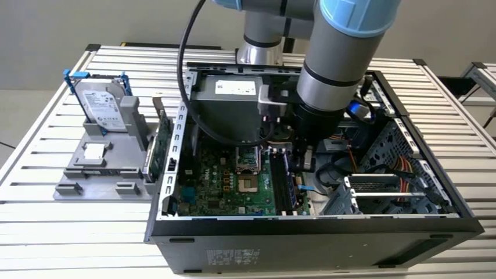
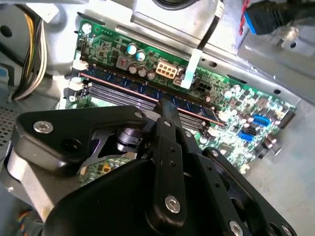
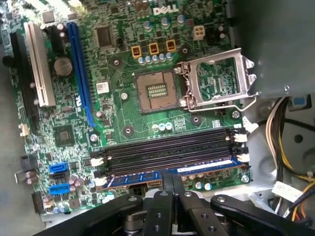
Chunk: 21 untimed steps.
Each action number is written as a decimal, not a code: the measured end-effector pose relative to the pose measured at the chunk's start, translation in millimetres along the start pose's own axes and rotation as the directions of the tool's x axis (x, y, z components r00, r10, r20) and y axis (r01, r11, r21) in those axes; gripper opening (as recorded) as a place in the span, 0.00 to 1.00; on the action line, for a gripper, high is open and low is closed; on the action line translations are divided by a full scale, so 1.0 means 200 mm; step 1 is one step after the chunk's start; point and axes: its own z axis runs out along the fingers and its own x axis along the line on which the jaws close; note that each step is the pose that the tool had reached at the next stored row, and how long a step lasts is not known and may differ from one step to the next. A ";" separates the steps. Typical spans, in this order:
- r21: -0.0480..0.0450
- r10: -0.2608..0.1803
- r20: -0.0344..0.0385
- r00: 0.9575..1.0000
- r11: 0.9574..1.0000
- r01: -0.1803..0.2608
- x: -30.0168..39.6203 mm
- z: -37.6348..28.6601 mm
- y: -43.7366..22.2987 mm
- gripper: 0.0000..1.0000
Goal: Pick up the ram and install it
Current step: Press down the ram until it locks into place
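First wrist view: the ram [image 3: 206, 169] lies in the memory slot farthest from the processor socket [image 3: 156, 92], the last of four parallel slots [image 3: 167, 147]. The gripper [image 3: 172, 180] has its fingers drawn in narrow and pinched on the stick's upper edge near its middle. The fingers cover that middle stretch, and the stick's lower edge is sunk out of sight in the slot, so I cannot tell whether it is fully seated. White latches [image 3: 243, 158] stand at the slot ends beyond the socket's open metal frame.

In the second wrist view the ram [image 2: 123, 83] runs as a long dark strip with a reddish edge. The gripper [image 2: 165, 105] stands over it, and the black linkage hides the near part of the board.

In the exterior view the gripper [image 1: 304, 156] reaches down beside the socket [image 1: 246, 186] inside the open computer case [image 1: 310, 235]. The arm's thick lower link stands to the right of the slots' far end, and the stick itself is hard to make out there.

White lettering is printed on the motherboard [image 3: 123, 123] past the socket, and small white stickers sit on the board. The power supply [image 1: 229, 110] behind the socket carries a white label, too small to read.

Well away from the socket, outside the case, a hard drive [image 1: 101, 103] with a printed label stands in a grey holder [image 1: 93, 168]. An expansion card [image 1: 159, 148] stands on edge between the holder and the case.
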 end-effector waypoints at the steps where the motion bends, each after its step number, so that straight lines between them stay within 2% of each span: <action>1: 0.000 -0.011 0.000 1.000 1.000 0.011 -0.003 0.002 0.000 0.00; 7: 0.001 -0.059 -0.001 0.998 0.998 0.059 -0.027 0.015 0.004 0.00; 13: 0.002 -0.110 -0.001 0.994 0.994 0.110 -0.048 0.030 0.007 0.00; 21: 0.002 -0.115 -0.001 0.993 0.993 0.115 -0.048 0.030 0.007 0.00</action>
